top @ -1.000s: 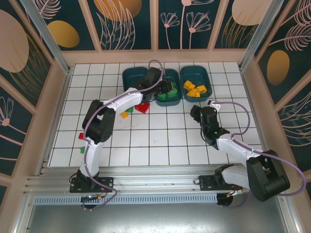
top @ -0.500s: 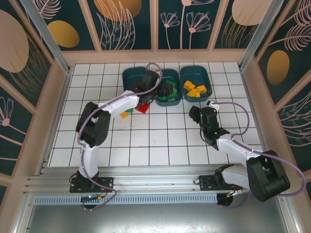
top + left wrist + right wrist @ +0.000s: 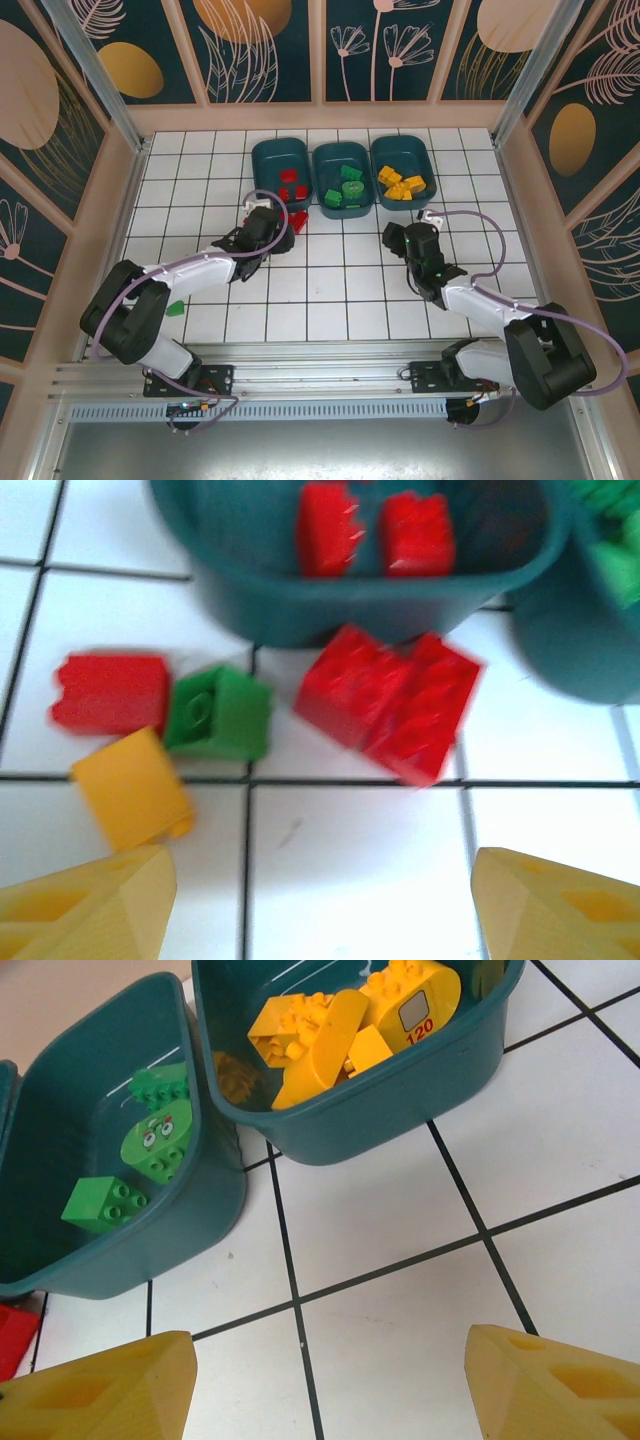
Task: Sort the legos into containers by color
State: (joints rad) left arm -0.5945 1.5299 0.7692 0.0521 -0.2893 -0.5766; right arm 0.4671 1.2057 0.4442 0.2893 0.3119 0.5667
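Three dark teal tubs stand in a row at the back: the left tub (image 3: 266, 160) (image 3: 360, 605) holds red legos (image 3: 325, 528), the middle tub (image 3: 343, 158) (image 3: 195, 1235) holds green legos (image 3: 158, 1140), and the right tub (image 3: 402, 153) (image 3: 400, 1110) holds yellow legos (image 3: 330, 1030). My left gripper (image 3: 272, 230) (image 3: 320, 910) is open and low over the tiles. Just ahead of it lie a big red lego (image 3: 390, 705) (image 3: 297, 220), a small red one (image 3: 110, 692), a green one (image 3: 218, 712) and a yellow one (image 3: 132, 788). My right gripper (image 3: 396, 236) (image 3: 330, 1390) is open over bare tile before the tubs.
A loose green lego (image 3: 175, 308) lies on the tiles at the near left, beside the left arm. Wooden walls ring the tiled floor. Bare tiles lie between the two arms.
The left arm has drawn back from above the middle tub and dropped low beside the loose legos in front of the left tub. The right gripper has edged slightly left.
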